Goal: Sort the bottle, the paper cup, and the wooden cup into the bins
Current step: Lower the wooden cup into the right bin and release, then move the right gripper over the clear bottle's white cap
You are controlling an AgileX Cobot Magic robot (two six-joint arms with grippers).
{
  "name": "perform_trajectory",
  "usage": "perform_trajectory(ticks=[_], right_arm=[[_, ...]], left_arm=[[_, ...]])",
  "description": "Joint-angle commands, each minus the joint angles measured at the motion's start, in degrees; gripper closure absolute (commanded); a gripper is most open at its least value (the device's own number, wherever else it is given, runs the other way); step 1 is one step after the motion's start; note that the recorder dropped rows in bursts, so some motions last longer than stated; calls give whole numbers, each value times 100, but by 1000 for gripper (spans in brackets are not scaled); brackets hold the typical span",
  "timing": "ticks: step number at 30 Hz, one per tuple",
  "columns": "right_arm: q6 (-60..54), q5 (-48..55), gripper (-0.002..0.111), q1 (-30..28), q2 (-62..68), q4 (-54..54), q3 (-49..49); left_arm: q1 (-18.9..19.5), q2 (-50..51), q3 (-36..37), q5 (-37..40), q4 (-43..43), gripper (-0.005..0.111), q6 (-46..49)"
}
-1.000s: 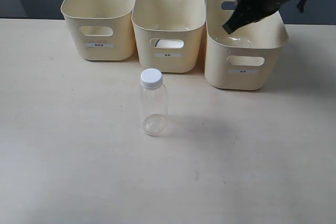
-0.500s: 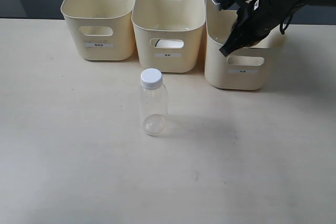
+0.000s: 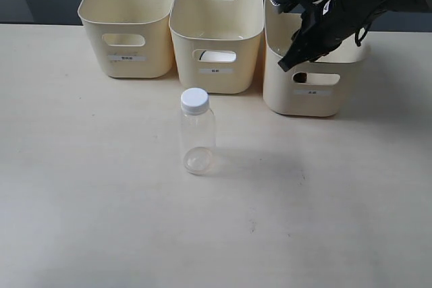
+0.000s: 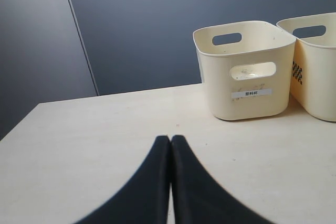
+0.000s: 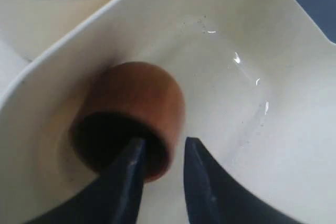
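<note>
Since a moment ago my right claw (image 3: 291, 59) has lowered at the right-hand bin (image 3: 312, 96), while the bottle (image 3: 197, 131), nearest on the worktop (image 3: 101, 200), stands unmoved because its turn is not yet come. My left claw (image 4: 170, 142) rests pressed together, idle. Farther back, my right claw is spread astride the rim of the wooden cup (image 5: 137, 108) lying tipped in that bin, apparently about to be gripped; the paper cup (image 3: 217, 56) shows white through the middle bin (image 3: 216, 32) cut-out.
</note>
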Motion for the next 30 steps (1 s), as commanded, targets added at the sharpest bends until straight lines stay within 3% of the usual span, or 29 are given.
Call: perform_trajectory(ticks=[1,30], right_arm=[[-6,-60,81,-28,-20,7,-10],[-145,681,81,-28,-1260,473,-10]], left_arm=[[3,-28,10,-40,0,107,-10],[3,-28,10,-40,0,107,-10]])
